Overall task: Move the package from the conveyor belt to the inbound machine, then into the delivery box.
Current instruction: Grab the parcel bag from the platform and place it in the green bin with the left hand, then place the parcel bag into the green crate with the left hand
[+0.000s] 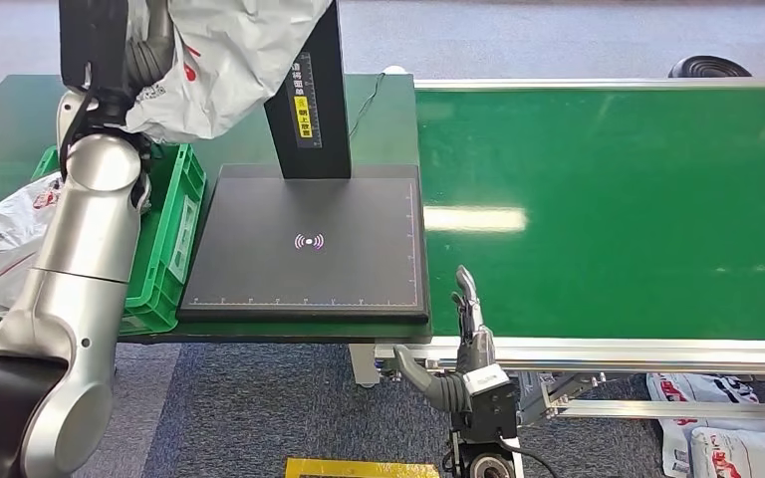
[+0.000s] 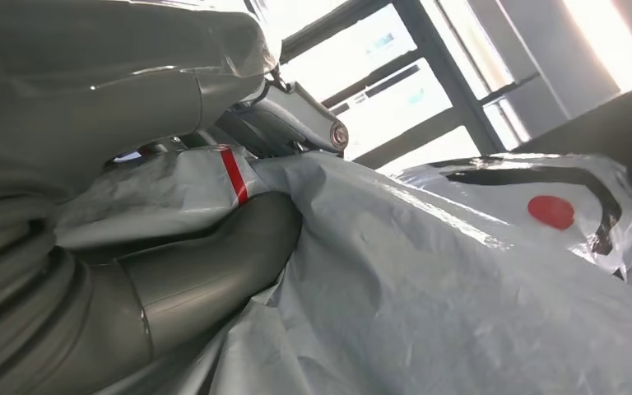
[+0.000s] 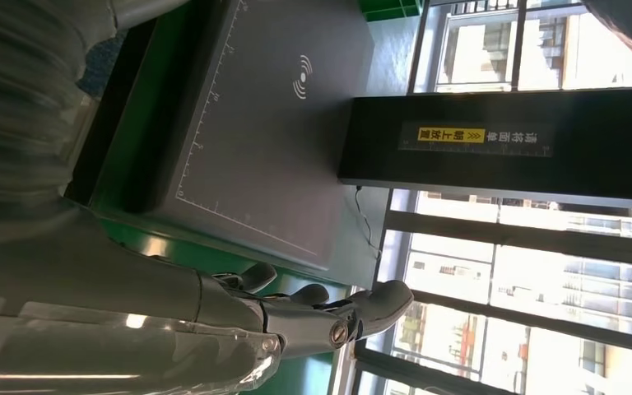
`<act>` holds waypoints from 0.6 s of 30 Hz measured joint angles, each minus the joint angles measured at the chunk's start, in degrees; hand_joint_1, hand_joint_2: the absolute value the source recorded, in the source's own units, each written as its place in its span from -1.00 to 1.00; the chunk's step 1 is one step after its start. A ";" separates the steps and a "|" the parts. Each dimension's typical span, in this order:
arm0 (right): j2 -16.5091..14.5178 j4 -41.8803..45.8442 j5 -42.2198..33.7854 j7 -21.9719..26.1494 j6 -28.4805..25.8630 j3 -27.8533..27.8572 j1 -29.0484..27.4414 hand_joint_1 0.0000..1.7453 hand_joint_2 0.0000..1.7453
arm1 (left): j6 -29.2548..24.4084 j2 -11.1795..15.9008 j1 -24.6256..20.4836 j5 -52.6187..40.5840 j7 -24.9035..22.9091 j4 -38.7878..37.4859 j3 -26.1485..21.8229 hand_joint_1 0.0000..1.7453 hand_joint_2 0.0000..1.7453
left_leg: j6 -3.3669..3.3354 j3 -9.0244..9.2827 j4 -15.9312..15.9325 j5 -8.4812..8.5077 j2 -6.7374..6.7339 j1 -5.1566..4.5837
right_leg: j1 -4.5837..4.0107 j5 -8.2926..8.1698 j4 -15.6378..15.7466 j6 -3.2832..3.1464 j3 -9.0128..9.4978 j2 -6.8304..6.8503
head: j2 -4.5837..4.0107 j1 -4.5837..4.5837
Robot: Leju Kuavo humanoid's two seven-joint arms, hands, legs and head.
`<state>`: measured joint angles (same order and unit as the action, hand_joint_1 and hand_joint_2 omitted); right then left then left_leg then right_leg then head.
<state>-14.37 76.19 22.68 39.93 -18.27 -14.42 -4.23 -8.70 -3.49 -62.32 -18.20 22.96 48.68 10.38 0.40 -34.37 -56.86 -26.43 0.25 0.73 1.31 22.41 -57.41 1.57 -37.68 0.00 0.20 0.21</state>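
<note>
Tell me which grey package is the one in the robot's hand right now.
The package raised above the scanner pad, held by the left hand. The others lie in the green crate or on the floor.

In the head view, the inbound machine (image 1: 309, 244) sits at centre frame on the counter (image 1: 0, 129), its upright post (image 1: 309, 90) rising at its far edge. The conveyor belt (image 1: 618, 199) fills the right half, directly beside the machine. The delivery box (image 1: 169, 234) lies left of the machine, touching its left edge. The left hand (image 1: 110, 50) holds the package (image 1: 224, 55) at upper left, above the box and the machine's far left corner. The right hand (image 1: 468, 339) is at lower centre, at the belt's near edge. More bags (image 1: 717, 428) lie on the floor at lower right.
</note>
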 joint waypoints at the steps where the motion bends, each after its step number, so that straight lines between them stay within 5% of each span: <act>1: 0.01 0.33 0.09 -0.12 -0.07 0.03 -0.30 -1.00 1.00 | -0.60 0.63 0.62 -0.44 0.30 -0.08 0.10 1.00 1.00 | 0.00 0.00 0.00 0.00 0.00 0.00 | 0.00 0.00 0.00 0.00 0.00 0.00 | 0.00 -0.01; 8: 0.02 2.88 0.79 -0.93 -0.12 0.26 -2.46 -1.00 1.00 | -10.95 8.61 3.74 -14.02 -0.51 -1.64 2.99 1.00 1.00 | 0.01 0.01 0.02 -0.01 -0.29 0.01 | -0.01 0.00 -0.04 -0.01 -0.06 -0.14 | 0.00 -0.01; 18: 0.06 5.54 2.01 -1.51 0.37 1.40 -4.79 -1.00 1.00 | -12.87 21.86 13.28 -9.80 1.91 -0.56 -0.28 1.00 1.00 | 0.05 0.02 0.04 -0.03 -0.51 0.01 | -0.01 0.02 -0.08 -0.04 -0.17 -0.41 | 0.00 -0.02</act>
<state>-14.31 81.73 24.69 38.42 -17.90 -13.02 -9.02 -21.57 18.37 -49.04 -28.00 24.87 48.12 10.10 0.45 -34.35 -56.82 -26.46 -0.26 0.74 1.30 22.44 -57.48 1.53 -37.85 -0.42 0.20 0.20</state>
